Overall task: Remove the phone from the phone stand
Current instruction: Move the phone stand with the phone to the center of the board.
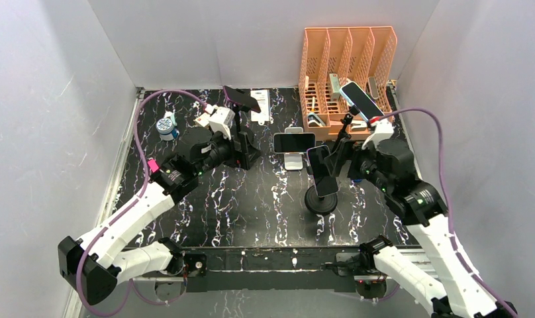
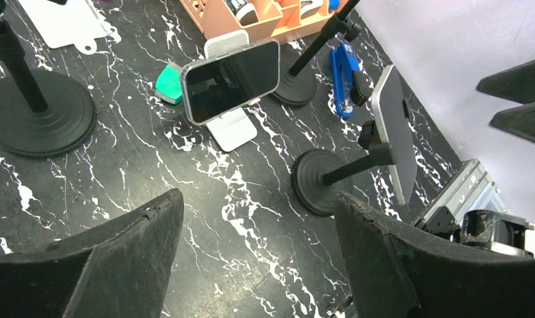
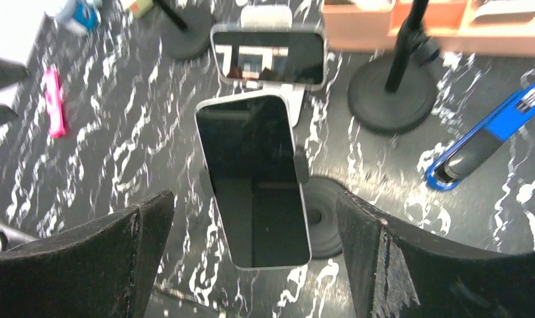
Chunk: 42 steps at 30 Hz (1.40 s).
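A dark-screened phone point(image 1: 322, 171) point(image 3: 255, 179) stands upright in a black phone stand with a round base point(image 1: 321, 201) point(image 3: 324, 218) at mid-table. My right gripper point(image 1: 342, 158) point(image 3: 255, 262) is open, its fingers point(image 3: 99, 265) spread wider than the phone's lower end and clear of it. The left wrist view shows this phone edge-on point(image 2: 394, 132) on its stand point(image 2: 324, 180). My left gripper point(image 1: 243, 147) point(image 2: 258, 255) hangs open over bare table to the phone's left, holding nothing.
Another phone point(image 1: 294, 142) point(image 2: 230, 79) lies sideways on a white stand. Two more phones point(image 1: 242, 99) point(image 1: 361, 99) sit on taller black stands. An orange organizer point(image 1: 347, 66) stands at the back right. A blue stapler point(image 3: 483, 142), a pink object point(image 3: 51, 103) and a blue jar point(image 1: 165, 126) lie around.
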Available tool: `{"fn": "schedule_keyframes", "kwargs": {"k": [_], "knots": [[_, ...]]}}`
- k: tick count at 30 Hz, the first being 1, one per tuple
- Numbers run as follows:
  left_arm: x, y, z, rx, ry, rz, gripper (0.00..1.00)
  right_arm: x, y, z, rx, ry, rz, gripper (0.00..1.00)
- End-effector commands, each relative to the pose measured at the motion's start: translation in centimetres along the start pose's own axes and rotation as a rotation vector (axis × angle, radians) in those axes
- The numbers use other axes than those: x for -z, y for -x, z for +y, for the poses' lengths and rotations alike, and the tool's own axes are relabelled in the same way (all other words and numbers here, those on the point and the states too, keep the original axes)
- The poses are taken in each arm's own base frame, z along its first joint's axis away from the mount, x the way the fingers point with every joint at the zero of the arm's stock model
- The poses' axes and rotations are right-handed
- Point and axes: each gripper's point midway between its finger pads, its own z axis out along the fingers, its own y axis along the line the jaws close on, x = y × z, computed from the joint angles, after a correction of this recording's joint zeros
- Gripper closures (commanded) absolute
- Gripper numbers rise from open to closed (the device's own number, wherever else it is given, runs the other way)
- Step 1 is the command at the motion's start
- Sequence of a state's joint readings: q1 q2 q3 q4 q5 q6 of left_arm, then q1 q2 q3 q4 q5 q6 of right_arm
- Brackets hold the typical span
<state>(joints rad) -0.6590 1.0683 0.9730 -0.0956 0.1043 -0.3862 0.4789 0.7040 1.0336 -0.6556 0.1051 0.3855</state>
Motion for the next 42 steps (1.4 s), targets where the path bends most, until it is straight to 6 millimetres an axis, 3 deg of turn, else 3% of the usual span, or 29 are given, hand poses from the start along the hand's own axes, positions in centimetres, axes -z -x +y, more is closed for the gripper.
{"fn": "schedule_keyframes", "kwargs": {"k": [1,9,14,27,34,42], "knots": [[-0.1,-0.9,-0.2,-0.043,-0.048,0.000,0.19,-0.4,-2.6,1.6,0.045,0.123,0.098,0.01],[-0.5,-3.4,1.3,-0.082,-0.034,-0.008,0.19,-2.0,-4.9,1.9,0.104,0.158,0.239,0.01],[-0.5,-5.2,1.1,-0.083,-0.077,0.015,0.19,-3.1,-5.5,1.0,0.135,0.113,0.290,0.01],[-0.7,-5.5,1.0,-0.085,-0.092,0.025,0.19,-3.9,-7.1,1.3,0.149,0.082,0.396,0.01],[-0.8,-5.4,1.0,-0.083,-0.089,0.024,0.19,-4.3,-8.0,-0.1,0.177,-0.040,0.449,0.01],[-0.6,-5.3,0.8,-0.080,-0.094,0.019,0.19,-4.7,-9.0,0.6,0.182,-0.038,0.465,0.01]]}}
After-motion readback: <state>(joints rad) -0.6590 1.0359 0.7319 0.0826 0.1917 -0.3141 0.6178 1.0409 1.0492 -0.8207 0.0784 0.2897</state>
